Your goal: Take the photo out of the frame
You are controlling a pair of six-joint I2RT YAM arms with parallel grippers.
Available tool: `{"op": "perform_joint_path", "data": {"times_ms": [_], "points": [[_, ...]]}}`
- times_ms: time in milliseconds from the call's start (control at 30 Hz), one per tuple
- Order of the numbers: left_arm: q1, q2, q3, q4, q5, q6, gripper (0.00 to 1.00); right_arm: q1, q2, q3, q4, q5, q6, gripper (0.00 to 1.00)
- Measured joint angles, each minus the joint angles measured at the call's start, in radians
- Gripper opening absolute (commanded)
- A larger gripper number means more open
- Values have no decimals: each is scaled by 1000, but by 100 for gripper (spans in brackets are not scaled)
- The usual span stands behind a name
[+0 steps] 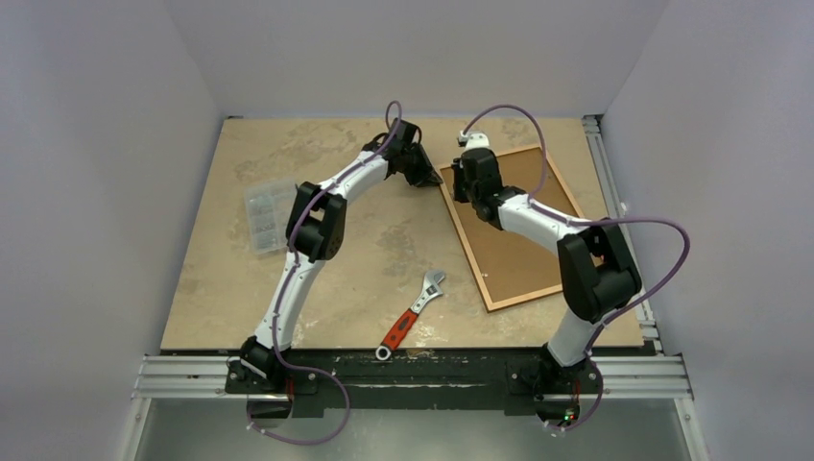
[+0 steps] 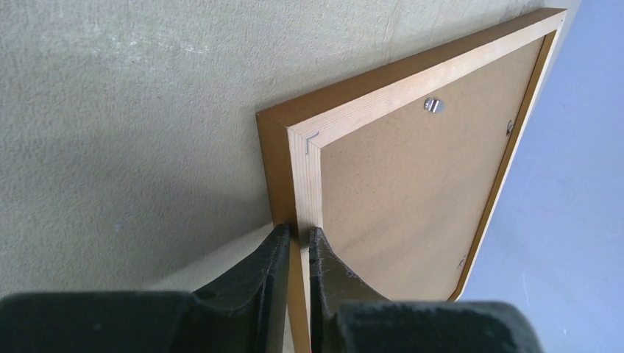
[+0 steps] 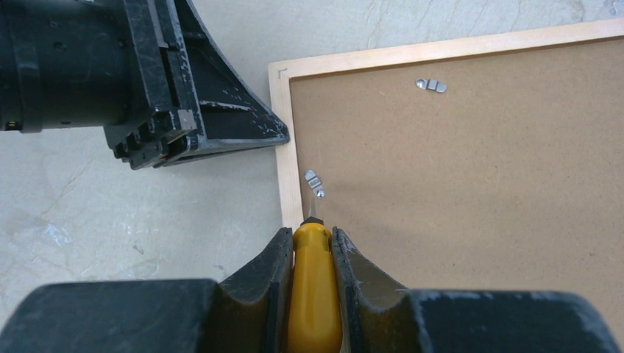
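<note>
Removal looks barely started: the frame [image 2: 368, 103] lies face down in the overhead view's upper right, backing board [image 3: 478, 184] and clips [image 3: 315, 182] in place, photo hidden. Its long axis runs upper left to lower right. Left gripper [image 2: 296, 239] pinches its rail; right gripper [image 3: 312, 243] clamps a yellow screwdriver [image 3: 313, 294].

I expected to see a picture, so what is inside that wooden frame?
The frame lies face down, so only its brown backing board shows, with small metal clips near the edges. Any photo would be underneath that board, covered, so it cannot be seen.
</note>
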Motion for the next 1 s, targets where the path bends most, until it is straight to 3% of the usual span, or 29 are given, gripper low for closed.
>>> {"op": "perform_joint_path", "data": {"times_ms": [1000], "points": [[5,-2,-13,18,15,0,11,-8,127,63,48,10,13,0]]}}
